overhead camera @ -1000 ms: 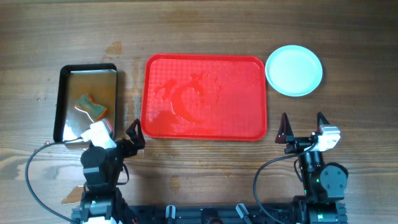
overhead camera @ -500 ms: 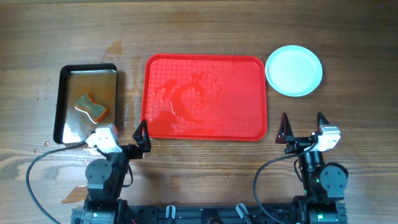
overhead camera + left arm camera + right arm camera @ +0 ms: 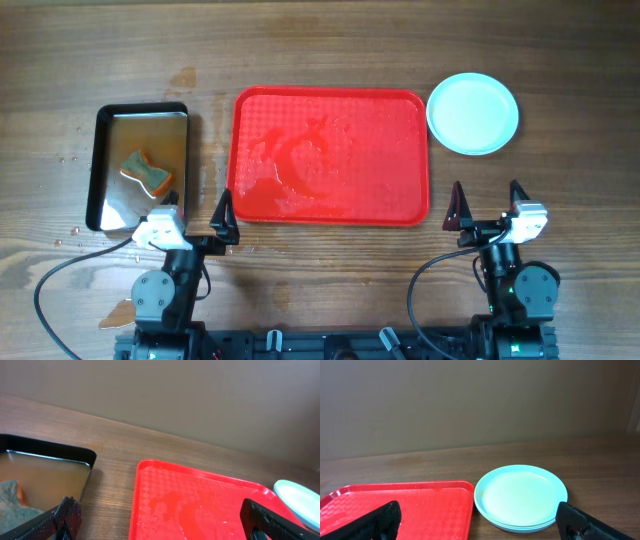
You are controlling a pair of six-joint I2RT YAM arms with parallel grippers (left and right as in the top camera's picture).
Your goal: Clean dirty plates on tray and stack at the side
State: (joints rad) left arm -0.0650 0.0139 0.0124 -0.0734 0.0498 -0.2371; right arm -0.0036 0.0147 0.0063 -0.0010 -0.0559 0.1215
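The red tray (image 3: 330, 155) lies mid-table, wet with streaks, and carries no plates. The pale blue plates (image 3: 473, 113) sit stacked on the wood right of the tray; the right wrist view shows the stack (image 3: 520, 495) clean on top. My left gripper (image 3: 197, 212) hovers near the front edge, at the tray's near left corner, open and empty. My right gripper (image 3: 485, 195) stands open and empty in front of the plates. In the wrist views the left gripper (image 3: 162, 520) spans the tray's edge (image 3: 200, 505), and the right gripper (image 3: 480, 522) frames tray (image 3: 395, 505) and stack.
A black-rimmed metal pan (image 3: 140, 165) with brownish water and an orange-green sponge (image 3: 148, 172) sits left of the tray. Water drops mark the wood around the pan. Both arm bases and their cables are at the front edge.
My left gripper has pulled back from the pan's near right corner and turned to face straight ahead. The right arm, tray and plates have not moved.
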